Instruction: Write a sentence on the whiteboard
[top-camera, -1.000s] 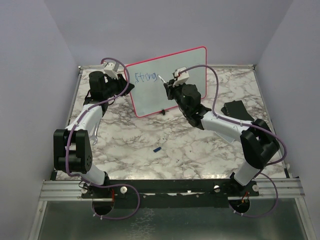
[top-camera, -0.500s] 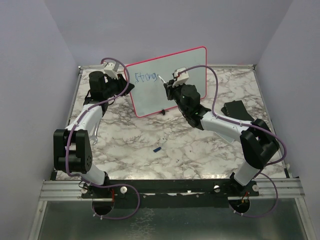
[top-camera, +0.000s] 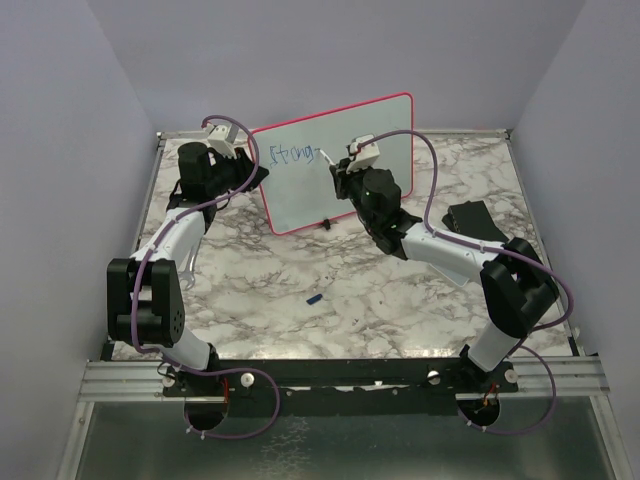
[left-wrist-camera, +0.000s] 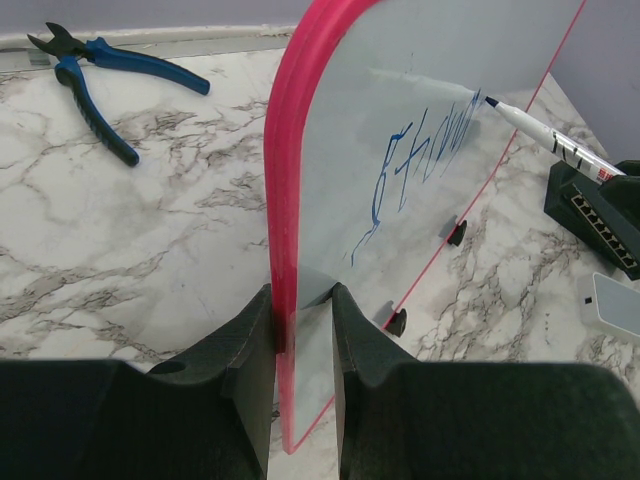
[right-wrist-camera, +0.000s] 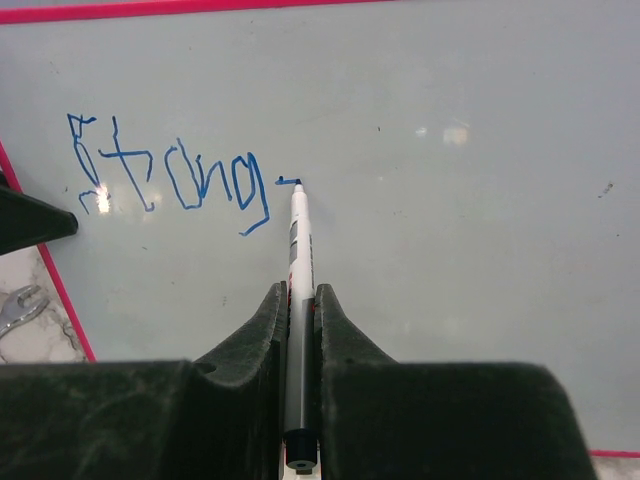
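The whiteboard (top-camera: 305, 205) stands upright on two small black feet at the back of the table, its frame pink-red. The sentence (right-wrist-camera: 170, 178) is thin blue lettering that reads "Strong", followed by a short fresh stroke. My left gripper (left-wrist-camera: 302, 295) is shut on the whiteboard's (left-wrist-camera: 330, 170) left edge, one finger on each face. My right gripper (right-wrist-camera: 298, 290) is shut on a white marker (right-wrist-camera: 297, 245), whose blue tip touches the board just right of the last letter. From the top the right gripper (top-camera: 347, 168) faces the board's middle.
Blue-handled pliers (left-wrist-camera: 95, 75) lie behind the board on the marble top. A black boxy device (top-camera: 470, 217) sits to the right, with a small grey pad (left-wrist-camera: 615, 303) near it. A blue cap (top-camera: 314, 298) lies mid-table. A wrench end (right-wrist-camera: 15, 308) shows at the board's left.
The marker tip has slid a little to the right and left a short blue stroke after the "g". The left gripper and the board have not moved.
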